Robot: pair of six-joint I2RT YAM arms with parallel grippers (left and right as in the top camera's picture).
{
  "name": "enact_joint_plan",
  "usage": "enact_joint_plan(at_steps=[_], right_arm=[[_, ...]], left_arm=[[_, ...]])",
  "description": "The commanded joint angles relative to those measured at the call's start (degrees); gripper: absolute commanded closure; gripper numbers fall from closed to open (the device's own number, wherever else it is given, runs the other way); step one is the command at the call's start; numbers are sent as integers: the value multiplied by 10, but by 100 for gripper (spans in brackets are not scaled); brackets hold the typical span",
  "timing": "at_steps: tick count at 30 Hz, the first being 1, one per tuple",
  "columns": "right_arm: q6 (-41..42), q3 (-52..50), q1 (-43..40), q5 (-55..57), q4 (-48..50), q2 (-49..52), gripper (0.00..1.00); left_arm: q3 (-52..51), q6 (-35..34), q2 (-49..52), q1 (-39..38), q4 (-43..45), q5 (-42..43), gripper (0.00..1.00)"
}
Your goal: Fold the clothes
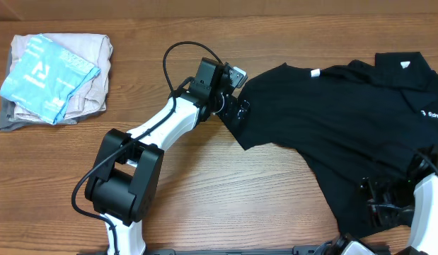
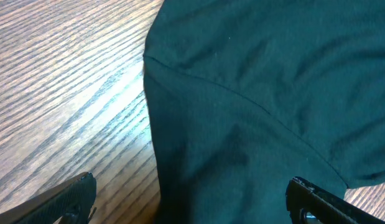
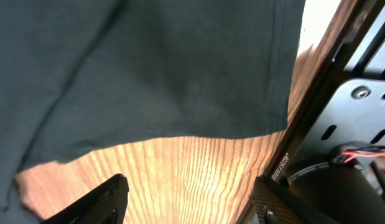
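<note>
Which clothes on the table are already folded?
The pale stack with the blue piece on top, far left; the black garments lie spread out.

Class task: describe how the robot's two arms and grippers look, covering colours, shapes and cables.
The left arm and right arm have white rounded links and black blocky joint housings. A thin black cable loops along the left arm. The left gripper and right gripper are black, with flat dark fingers.
</note>
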Motion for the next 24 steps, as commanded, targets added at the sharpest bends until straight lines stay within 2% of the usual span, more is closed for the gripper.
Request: enact_joint_plan(at_steps=[1,9,12,15,18,22,24], right_arm=[[44,-20,2,13,11,-3,32],[120,-61,2,22,57,-3,32],[124,-91,2,23,99,-3,31],[124,-126,2,23,146,-3,23],[124,-151,2,23,189,-3,23],[124,-170,2,30,226,-3,25],[124,-174,2,41,235,-3,34]], left_arm=[[12,11,2,-3,3,-3,0],[12,11,2,-3,9,-3,0],[12,11,2,-3,10,-3,0],[12,11,2,-3,6,-3,0],[12,11,2,-3,4,-3,0],[12,11,2,-3,0,-3,0],[12,11,2,-3,-2,-3,0]])
